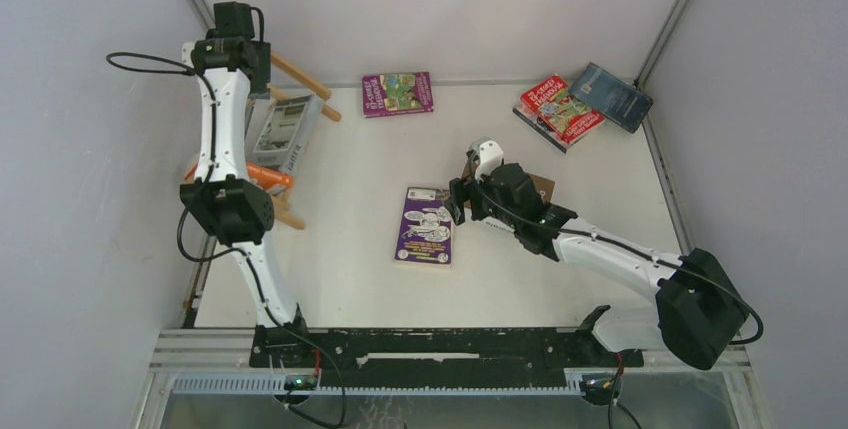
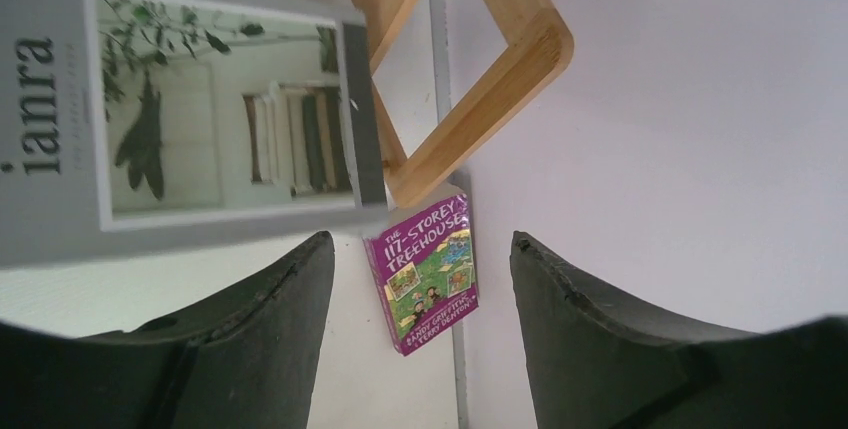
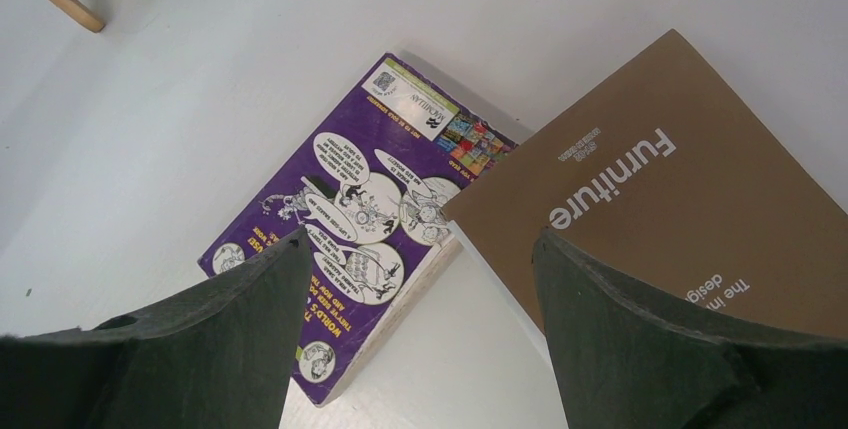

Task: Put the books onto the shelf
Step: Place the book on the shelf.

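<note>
Top external: white table between grey walls (books scattered); left gripper and right gripper gape wide.

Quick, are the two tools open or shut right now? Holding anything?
Left tool: open, holding nothing.
Right tool: open, holding nothing.

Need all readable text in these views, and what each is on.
"ianra": grey-white book with a shelf photo.
"THE 117-STOREY TREEHOUSE": magenta paperback.
"Furniture": thick brown book.
"MACMILLAN": white label on the purple cartoon-covered paperback.
Speech bubbles and other small print: too small or blurred to read.
</note>
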Available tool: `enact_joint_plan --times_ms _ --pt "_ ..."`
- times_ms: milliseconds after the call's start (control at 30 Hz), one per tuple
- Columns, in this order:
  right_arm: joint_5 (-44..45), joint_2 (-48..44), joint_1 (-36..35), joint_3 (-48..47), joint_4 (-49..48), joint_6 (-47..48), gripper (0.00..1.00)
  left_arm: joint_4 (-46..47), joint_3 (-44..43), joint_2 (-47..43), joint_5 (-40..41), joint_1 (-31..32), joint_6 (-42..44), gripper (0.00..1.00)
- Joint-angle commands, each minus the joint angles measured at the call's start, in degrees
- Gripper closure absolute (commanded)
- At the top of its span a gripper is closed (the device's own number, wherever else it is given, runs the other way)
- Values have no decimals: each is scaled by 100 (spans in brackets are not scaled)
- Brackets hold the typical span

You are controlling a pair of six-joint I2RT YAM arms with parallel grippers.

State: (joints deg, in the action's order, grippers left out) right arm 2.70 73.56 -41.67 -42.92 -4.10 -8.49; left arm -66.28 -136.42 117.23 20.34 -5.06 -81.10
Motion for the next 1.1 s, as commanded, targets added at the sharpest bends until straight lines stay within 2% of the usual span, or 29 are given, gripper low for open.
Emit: enact_joint_plan --times_ms 0,300,567,800,933,1067 --pt "-33 18 45 -189 -306 -118 13 261 -245 1 143 -37 7 30" --pt "-155 52 84 -282 -337 -81 13 359 -216 -112 129 31 125 30" --pt "-175 -70 216 -410 -214 -63 13 620 162 -434 89 227 477 30" --pt "-208 -148 199 -444 -133 -102 13 812 372 -681 103 673 777 30" --pt "-376 -83 225 -639 -78 -91 13 810 441 -861 389 925 1107 30" --pt "-537 59 332 -795 -158 -260 13 916 1014 -1264 605 1136 1375 30"
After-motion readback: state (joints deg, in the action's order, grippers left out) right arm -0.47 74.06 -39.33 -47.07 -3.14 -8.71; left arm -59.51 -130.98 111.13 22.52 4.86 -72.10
